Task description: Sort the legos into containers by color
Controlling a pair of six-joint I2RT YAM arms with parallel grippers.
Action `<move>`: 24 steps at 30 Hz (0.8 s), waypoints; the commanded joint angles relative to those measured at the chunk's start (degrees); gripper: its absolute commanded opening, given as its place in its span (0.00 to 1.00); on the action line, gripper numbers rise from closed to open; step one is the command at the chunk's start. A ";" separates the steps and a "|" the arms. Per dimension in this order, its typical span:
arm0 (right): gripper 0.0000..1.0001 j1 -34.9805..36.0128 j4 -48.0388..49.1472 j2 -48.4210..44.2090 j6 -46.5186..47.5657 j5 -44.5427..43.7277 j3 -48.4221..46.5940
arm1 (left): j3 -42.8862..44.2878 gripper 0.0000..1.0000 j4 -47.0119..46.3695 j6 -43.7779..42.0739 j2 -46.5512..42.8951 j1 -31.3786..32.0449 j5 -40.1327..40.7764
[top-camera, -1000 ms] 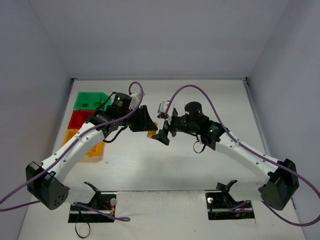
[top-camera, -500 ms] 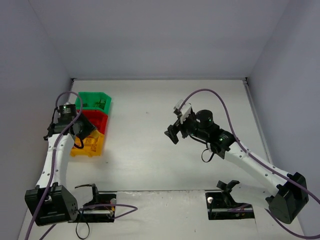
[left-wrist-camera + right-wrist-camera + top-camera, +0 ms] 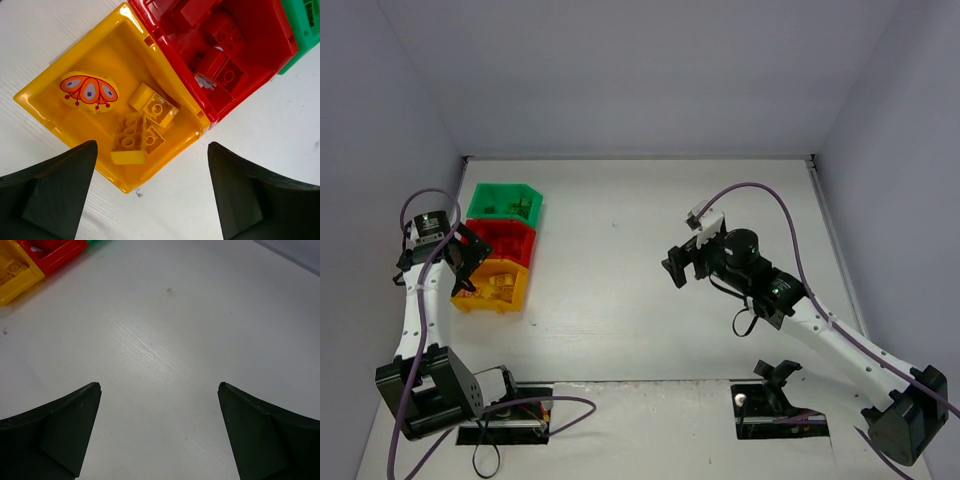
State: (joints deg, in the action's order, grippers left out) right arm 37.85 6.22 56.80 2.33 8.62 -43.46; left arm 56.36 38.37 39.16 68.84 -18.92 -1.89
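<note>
Left gripper [image 3: 151, 146], fingers spread wide, hangs over glossy studded yellow bricks [image 3: 135, 137] in the yellow bin [image 3: 100, 52]; right gripper [image 3: 159, 385] spread wide too.

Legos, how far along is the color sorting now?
Nearly or fully done. Yellow bricks lie in the yellow bin, red bricks in the red bin. Both the left gripper and right gripper are open and empty. No loose brick shows on the table. The green bin contents are unclear.

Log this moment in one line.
left gripper: open, at yellow bin | right gripper: open, empty | yellow legos: in yellow bin
</note>
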 commanded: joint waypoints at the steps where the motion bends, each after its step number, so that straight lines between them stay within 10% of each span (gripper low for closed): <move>1: 1.00 -0.49 1.61 -1.34 -2.41 -6.57 -0.92 | 1.65 0.85 -0.14 -1.18 -3.00 -0.16 0.67; 11: 1.00 -1.11 -1.73 -3.79 -12.23 -29.77 -6.72 | 7.97 0.85 -1.28 -7.86 -12.05 13.95 -7.78; 24: 1.00 -4.27 -9.98 -10.65 -13.31 -29.01 -9.89 | 8.69 0.85 -6.99 -10.85 -25.50 43.15 -6.82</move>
State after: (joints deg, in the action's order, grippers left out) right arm 33.74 -1.93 46.59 -8.75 -16.08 -50.94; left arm 65.12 35.66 30.04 44.53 20.05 -9.32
